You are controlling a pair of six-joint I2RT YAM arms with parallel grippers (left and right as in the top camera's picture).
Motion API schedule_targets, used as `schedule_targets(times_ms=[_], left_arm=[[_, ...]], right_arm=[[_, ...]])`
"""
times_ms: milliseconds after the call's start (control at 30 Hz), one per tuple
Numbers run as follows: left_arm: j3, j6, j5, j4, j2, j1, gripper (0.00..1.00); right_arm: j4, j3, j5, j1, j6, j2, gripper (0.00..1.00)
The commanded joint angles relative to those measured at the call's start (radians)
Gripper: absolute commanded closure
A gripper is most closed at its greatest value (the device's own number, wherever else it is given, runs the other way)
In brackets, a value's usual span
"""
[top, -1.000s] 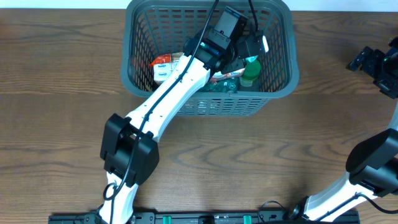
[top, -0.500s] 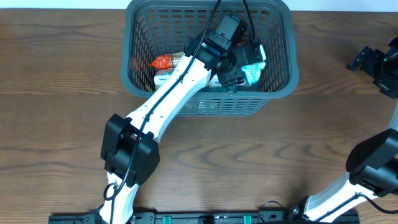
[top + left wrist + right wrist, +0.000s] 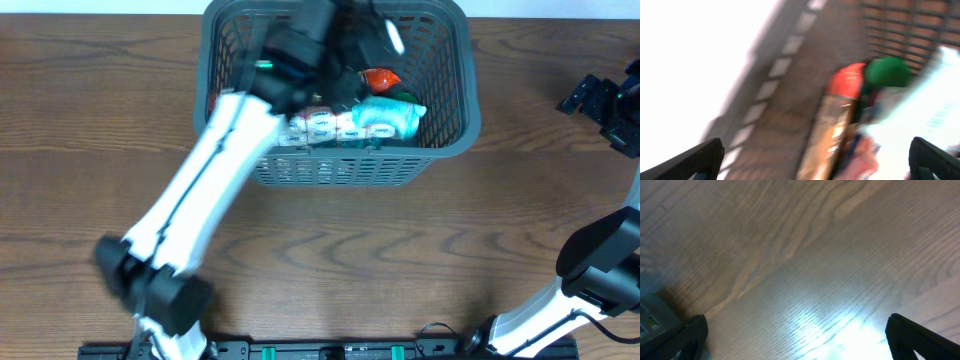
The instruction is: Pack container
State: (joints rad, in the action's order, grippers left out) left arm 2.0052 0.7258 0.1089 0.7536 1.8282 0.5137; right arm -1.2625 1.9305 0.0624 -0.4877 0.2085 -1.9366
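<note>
The left gripper (image 3: 814, 162) hangs blurred over the container (image 3: 458, 128), fingers spread wide, gripping nothing. The right gripper (image 3: 795, 337), also spread, is over the table (image 3: 805, 255), well apart.

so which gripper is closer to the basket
Left. The left gripper is over the grey basket, above the packed items; the right gripper is well off to its right.
</note>
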Motion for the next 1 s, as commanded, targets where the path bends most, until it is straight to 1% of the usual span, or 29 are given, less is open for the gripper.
schedule_targets(times_ms=[0, 167, 300, 433, 500, 600, 700, 967], left_arm=[[0.008, -0.058, -0.027, 0.009, -0.056, -0.083, 0.01], [0.008, -0.195, -0.027, 0.016, -0.082, -0.26, 0.01], [0.008, -0.307, -0.027, 0.015, -0.082, -0.415, 0.01], [0.008, -0.404, -0.027, 0.018, -0.082, -0.552, 0.01], [0.008, -0.457, -0.027, 0.031, -0.086, -0.607, 0.01], [0.007, -0.521, -0.026, 0.087, -0.113, -0.658, 0.01], [0.007, -0.548, -0.027, 0.138, -0.15, -0.671, 0.01], [-0.03, -0.571, -0.027, 0.253, -0.297, -0.671, 0.01]], right_arm=[[0.02, -0.002, 0.066, 0.012, -0.072, -0.005, 0.01], [0.099, 0.027, 0.107, 0.085, -0.188, -0.004, 0.01], [0.183, 0.115, 0.105, 0.171, -0.325, -0.004, 0.01], [0.278, 0.236, 0.095, 0.227, -0.344, -0.004, 0.01], [0.279, 0.299, 0.095, 0.239, -0.343, -0.004, 0.01], [0.191, 0.379, 0.05, 0.239, -0.334, 0.003, 0.01], [0.138, 0.385, -0.01, 0.231, -0.3, 0.027, 0.01], [0.005, 0.385, -0.032, 0.228, -0.268, 0.11, 0.01]])
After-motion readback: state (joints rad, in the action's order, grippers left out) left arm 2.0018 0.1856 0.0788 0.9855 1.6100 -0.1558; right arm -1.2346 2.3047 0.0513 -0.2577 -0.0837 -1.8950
